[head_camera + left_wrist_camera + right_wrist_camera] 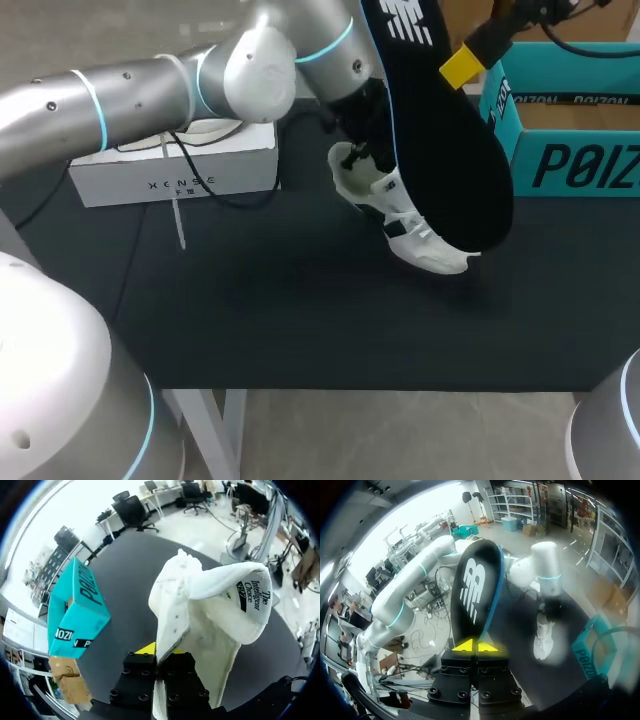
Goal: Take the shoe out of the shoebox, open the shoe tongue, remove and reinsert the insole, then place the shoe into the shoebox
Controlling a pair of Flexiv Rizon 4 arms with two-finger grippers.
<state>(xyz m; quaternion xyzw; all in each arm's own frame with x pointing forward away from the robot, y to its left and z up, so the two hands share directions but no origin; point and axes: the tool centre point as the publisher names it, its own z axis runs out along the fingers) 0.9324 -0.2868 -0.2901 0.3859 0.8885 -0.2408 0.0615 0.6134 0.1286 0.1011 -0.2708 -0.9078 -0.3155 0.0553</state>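
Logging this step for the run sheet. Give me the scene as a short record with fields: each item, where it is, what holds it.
shoe: white shoe, outside the box, tilted toe-down over the table
shoe held by: left gripper, shut on its side wall
insole: black insole, out of the shoe, raised above it
insole held by: right gripper, shut on its side edge
shoebox: teal shoebox, open, at the table's far right
other: white box at the far left, under the left arm
stage: insole removed, not yet reinserted
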